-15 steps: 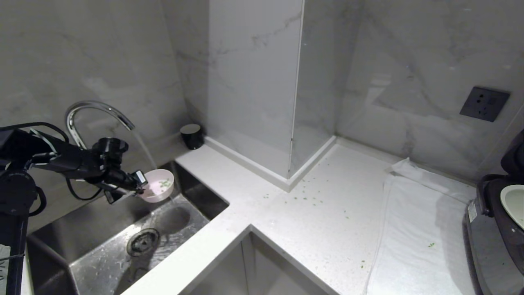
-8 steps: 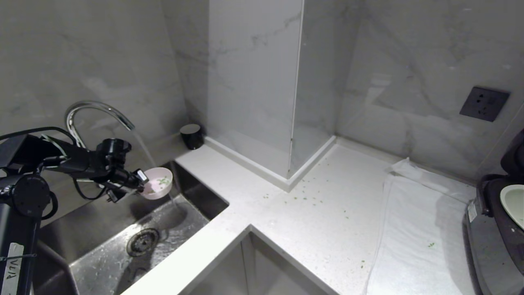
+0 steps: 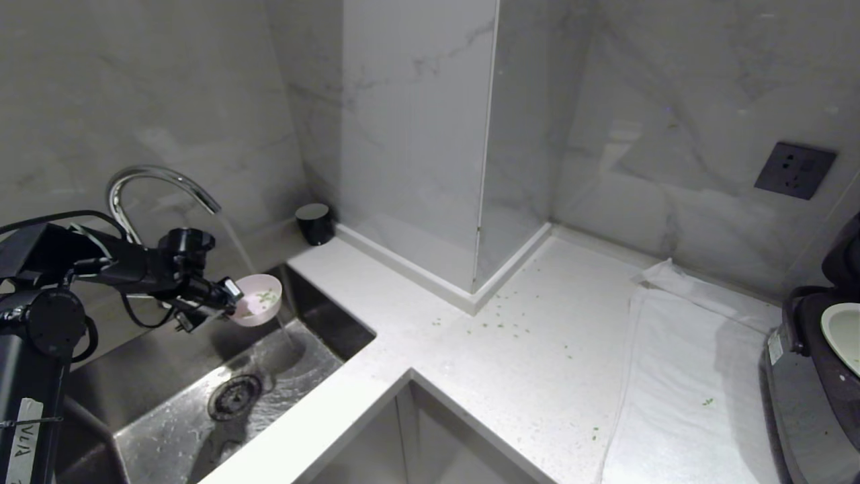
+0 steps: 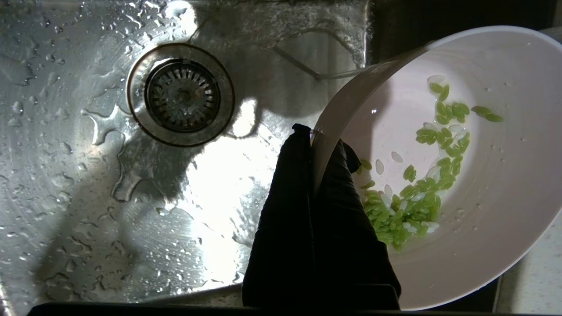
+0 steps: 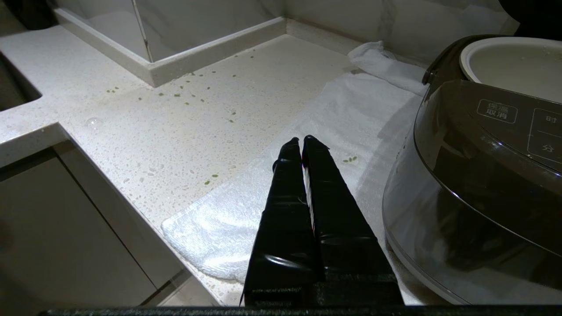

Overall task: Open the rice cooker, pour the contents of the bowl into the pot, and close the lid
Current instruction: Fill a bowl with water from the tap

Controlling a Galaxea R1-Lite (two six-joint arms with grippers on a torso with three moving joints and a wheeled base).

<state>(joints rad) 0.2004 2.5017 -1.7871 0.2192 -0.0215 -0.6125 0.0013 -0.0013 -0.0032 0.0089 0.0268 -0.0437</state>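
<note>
My left gripper (image 3: 232, 304) (image 4: 317, 139) is shut on the rim of the pink bowl (image 3: 259, 308) (image 4: 465, 175), holding it over the sink under the running tap. Green and white contents (image 4: 421, 193) (image 3: 267, 296) lie wet inside the bowl. At the far right stands the dark brown rice cooker (image 3: 813, 390) (image 5: 478, 184), open, with its pale pot (image 3: 843, 333) (image 5: 513, 66) showing. Part of the raised lid (image 3: 848, 259) shows at the right edge. My right gripper (image 5: 301, 140) is shut and empty, parked over the white towel beside the cooker.
A chrome tap (image 3: 158, 185) pours water past the bowl into the steel sink (image 3: 201, 403) with its drain (image 4: 181, 93). Green bits are scattered on the white counter (image 3: 497, 336). A white towel (image 3: 678, 376) lies before the cooker. A black cup (image 3: 314, 223) stands behind the sink.
My left arm has moved the bowl slightly, still under the stream. The right arm has not moved.
</note>
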